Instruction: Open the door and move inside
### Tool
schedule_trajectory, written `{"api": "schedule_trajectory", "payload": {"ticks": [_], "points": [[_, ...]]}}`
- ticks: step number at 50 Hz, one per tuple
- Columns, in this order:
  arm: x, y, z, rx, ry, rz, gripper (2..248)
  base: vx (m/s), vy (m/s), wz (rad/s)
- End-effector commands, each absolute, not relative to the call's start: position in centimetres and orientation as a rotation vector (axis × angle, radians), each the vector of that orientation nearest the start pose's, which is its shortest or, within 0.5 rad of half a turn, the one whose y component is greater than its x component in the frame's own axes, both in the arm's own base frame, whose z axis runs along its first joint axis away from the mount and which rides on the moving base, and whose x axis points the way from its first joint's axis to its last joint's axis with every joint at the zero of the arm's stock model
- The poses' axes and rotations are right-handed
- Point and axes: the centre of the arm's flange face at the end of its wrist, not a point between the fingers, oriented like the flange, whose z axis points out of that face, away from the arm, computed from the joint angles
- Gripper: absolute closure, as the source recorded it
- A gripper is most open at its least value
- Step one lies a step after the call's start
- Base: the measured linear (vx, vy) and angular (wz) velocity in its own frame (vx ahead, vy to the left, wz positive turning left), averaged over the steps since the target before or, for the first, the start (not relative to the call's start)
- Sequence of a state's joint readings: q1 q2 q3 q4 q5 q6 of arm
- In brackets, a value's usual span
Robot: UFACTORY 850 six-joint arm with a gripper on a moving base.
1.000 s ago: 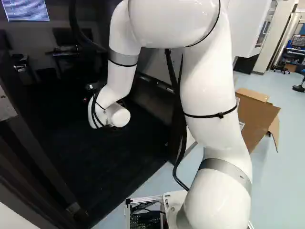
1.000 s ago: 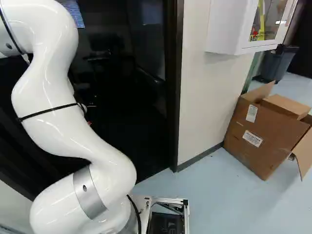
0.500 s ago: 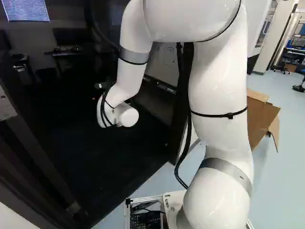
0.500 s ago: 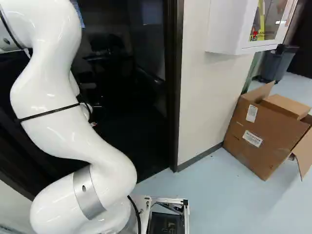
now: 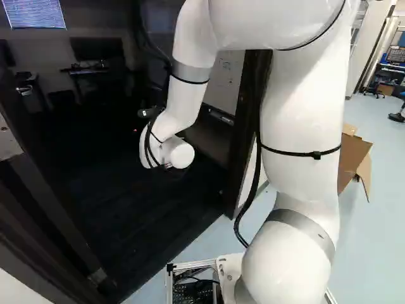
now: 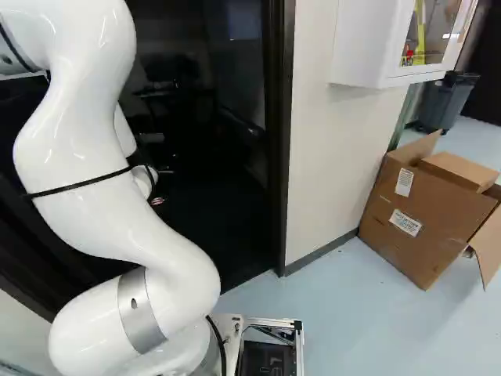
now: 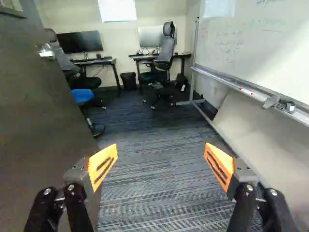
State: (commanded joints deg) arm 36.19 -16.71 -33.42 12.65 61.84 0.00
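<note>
Well, arm (image 5: 300, 117) bent, jaws spread.

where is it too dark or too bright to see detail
Left base view: the room ahead is nearly black. Right base view: the same darkness, with glossy highlights on the arm. Wrist view: that room looks well lit, but the window is washed out.
</note>
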Motion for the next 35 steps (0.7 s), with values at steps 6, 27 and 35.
{"api": "schedule_trajectory", "payload": {"ticks": [6, 27, 35], "points": [[38.4, 25.1, 35.5, -2.189, -0.400, -1.759, 3, 0.000, 0.000, 0.000], [37.9, 22.1, 35.8, -2.198, -0.386, -1.786, 3, 0.000, 0.000, 0.000], [37.7, 21.0, 35.9, -2.199, -0.389, -1.794, 3, 0.000, 0.000, 0.000]]}}
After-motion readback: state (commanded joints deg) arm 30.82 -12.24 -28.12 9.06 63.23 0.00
